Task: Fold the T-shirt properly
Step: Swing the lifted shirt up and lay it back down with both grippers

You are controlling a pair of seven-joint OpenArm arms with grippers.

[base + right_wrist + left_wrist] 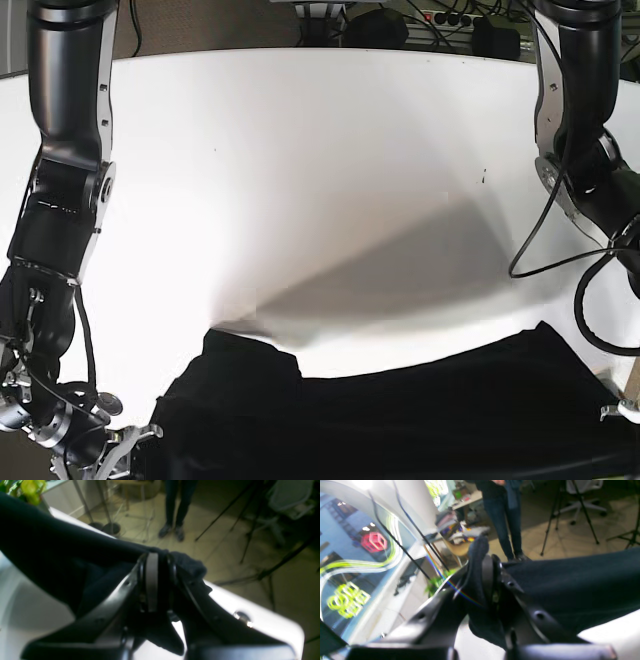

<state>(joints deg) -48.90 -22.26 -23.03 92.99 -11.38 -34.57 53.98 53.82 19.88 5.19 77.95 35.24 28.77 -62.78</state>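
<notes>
Wrist views alone show both jaws clamped on the T-shirt (400, 410).

Robotics lab in an office space.
Beyond the white table (320, 150): tripods (570, 517), a wheeled office chair (287, 497), a cluttered desk (467, 498).
</notes>
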